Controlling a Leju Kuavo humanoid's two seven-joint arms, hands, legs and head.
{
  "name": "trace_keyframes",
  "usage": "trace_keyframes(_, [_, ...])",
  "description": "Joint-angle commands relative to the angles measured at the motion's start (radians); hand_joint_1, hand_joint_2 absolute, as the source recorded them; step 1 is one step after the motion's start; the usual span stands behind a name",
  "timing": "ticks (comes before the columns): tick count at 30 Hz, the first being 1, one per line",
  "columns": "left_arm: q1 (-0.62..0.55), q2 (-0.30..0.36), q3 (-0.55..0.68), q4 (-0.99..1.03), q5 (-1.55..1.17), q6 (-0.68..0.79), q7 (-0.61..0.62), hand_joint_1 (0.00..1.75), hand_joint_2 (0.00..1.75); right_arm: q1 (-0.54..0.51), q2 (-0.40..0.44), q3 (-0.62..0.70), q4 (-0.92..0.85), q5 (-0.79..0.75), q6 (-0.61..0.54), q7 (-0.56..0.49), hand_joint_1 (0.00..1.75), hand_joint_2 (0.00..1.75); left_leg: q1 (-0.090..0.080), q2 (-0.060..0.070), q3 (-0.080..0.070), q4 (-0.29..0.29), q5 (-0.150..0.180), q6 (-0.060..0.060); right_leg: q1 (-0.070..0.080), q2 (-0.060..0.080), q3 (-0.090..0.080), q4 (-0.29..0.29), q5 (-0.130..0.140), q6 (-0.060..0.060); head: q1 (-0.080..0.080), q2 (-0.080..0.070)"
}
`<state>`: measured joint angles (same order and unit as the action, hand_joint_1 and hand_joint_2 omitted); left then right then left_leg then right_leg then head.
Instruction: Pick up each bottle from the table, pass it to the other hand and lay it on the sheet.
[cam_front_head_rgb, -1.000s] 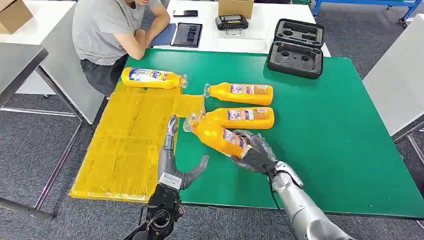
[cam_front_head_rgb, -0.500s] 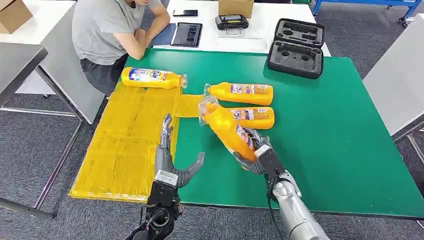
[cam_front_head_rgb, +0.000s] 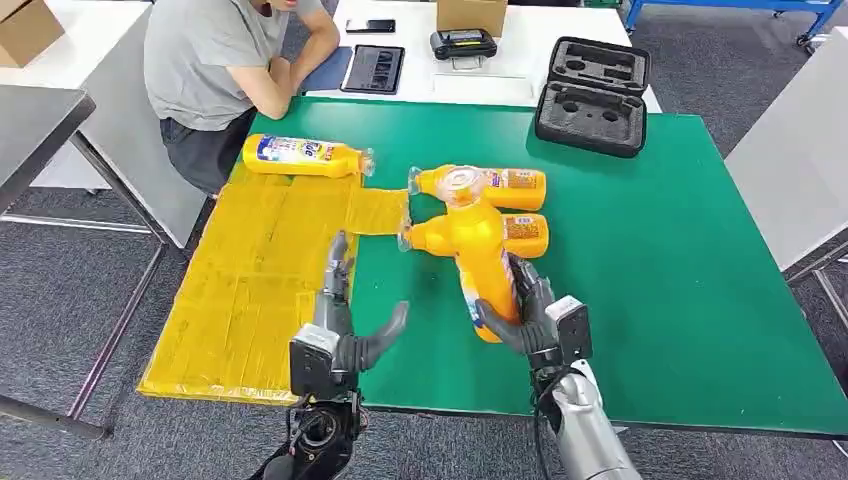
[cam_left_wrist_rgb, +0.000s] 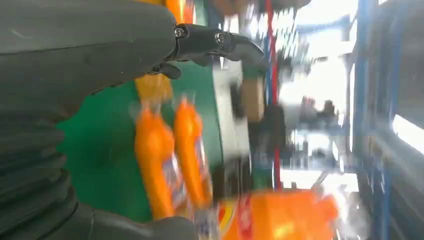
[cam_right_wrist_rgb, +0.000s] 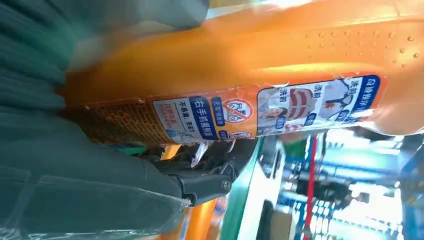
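Your right hand (cam_front_head_rgb: 528, 318) has its fingers clamped on an orange bottle (cam_front_head_rgb: 478, 250), lifted near upright above the green table (cam_front_head_rgb: 650, 260) (cap toward the camera). Your left hand (cam_front_head_rgb: 345, 335) waits beside it, fingers apart, at the edge of the yellow sheet (cam_front_head_rgb: 250, 290).

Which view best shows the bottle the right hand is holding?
The head view: the held bottle shows whole, raised cap-up in the right hand above the green table. The right wrist view gives its label close up; the left wrist view shows it blurred, along with other orange bottles.
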<state>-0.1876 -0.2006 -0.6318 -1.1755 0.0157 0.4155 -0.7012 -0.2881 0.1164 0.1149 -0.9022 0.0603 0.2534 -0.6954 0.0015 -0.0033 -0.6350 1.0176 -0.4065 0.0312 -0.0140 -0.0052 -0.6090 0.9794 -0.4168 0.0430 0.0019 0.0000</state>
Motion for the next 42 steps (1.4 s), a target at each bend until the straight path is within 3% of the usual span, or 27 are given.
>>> trace_keyframes(1, [-0.085,-0.065,0.119,0.324,0.042,-0.298,0.003,0.00,1.75,-0.023,0.044,0.128,-0.064,-0.057,0.109,-0.003,1.73,1.75,0.000,0.002,0.003,-0.001,-0.001,-0.001,0.000,0.002,0.002,-0.001,0.000,-0.001,0.000,0.000])
trace_keyframes(9, [-0.112,-0.071,0.109,0.371,0.019,-0.343,0.003,0.00,1.75,-0.046,0.051,0.156,-0.029,-0.058,0.148,-0.003,1.68,1.75,0.000,0.001,0.002,-0.001,-0.001,-0.001,0.000,0.001,0.002,-0.001,0.000,-0.001,0.000,0.000])
trace_keyframes(10, [-0.112,-0.071,0.109,0.371,0.019,-0.343,0.003,0.00,1.75,-0.046,0.051,0.156,-0.029,-0.058,0.148,-0.003,1.68,1.75,0.001,0.002,0.008,-0.001,-0.003,-0.002,0.001,0.002,0.007,-0.001,-0.002,-0.002,0.000,0.000])
trace_keyframes(14, [-0.143,-0.083,0.080,0.457,0.011,-0.414,0.003,0.00,1.75,-0.049,0.053,0.179,-0.031,-0.052,0.186,-0.003,1.68,1.75,0.000,0.000,0.003,0.000,-0.001,-0.001,0.000,0.000,0.003,-0.001,-0.001,-0.001,0.000,0.000])
trace_keyframes(33, [-0.111,-0.065,0.149,0.336,-0.015,-0.376,0.003,0.00,1.75,-0.016,0.010,0.241,-0.080,0.010,0.054,-0.003,1.64,1.75,0.001,0.000,0.004,0.000,-0.002,-0.001,0.001,0.000,0.004,-0.001,-0.002,-0.002,0.000,0.000])
trace_keyframes(42, [-0.115,-0.065,0.158,0.338,-0.017,-0.371,0.003,0.00,1.75,-0.020,0.008,0.237,-0.081,0.009,0.049,-0.003,1.64,1.75,0.001,0.000,0.004,0.000,-0.002,-0.002,0.001,0.000,0.004,-0.001,-0.002,-0.002,0.000,0.000])
